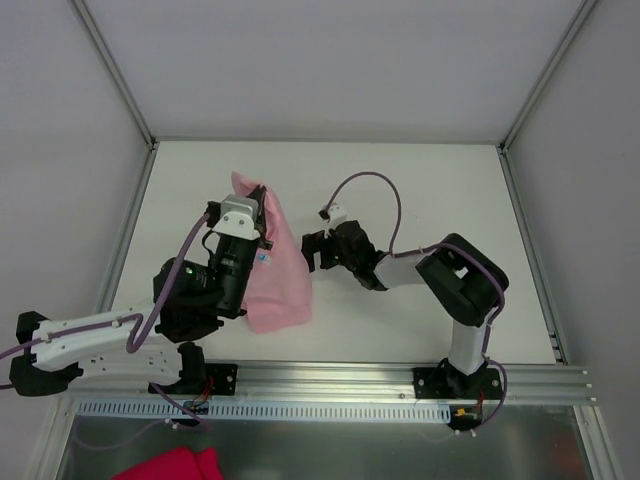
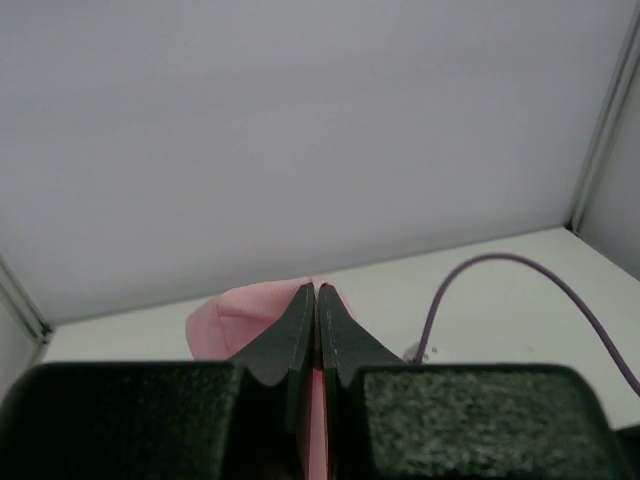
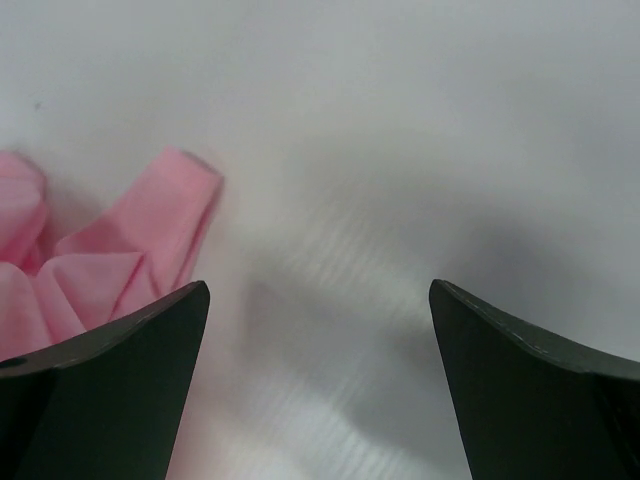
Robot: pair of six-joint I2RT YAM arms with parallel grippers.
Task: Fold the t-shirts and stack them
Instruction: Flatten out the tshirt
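The pale pink t-shirt (image 1: 282, 272) is bunched into a long drape left of the table's middle, its lower end resting on the white table (image 1: 430, 190). My left gripper (image 1: 256, 205) is shut on its upper part; in the left wrist view pink fabric (image 2: 225, 320) shows between and behind the closed fingers (image 2: 316, 292). My right gripper (image 1: 314, 250) sits just right of the shirt, low over the table. Its jaws (image 3: 318, 290) stand wide open with nothing between them, and a folded pink edge (image 3: 110, 255) lies at their left.
A deep magenta cloth (image 1: 170, 467) lies below the table's near rail (image 1: 400, 385) at the bottom left. Enclosure walls with metal posts (image 1: 118, 75) close in the back and sides. The right arm's purple cable (image 1: 385, 190) loops above the table.
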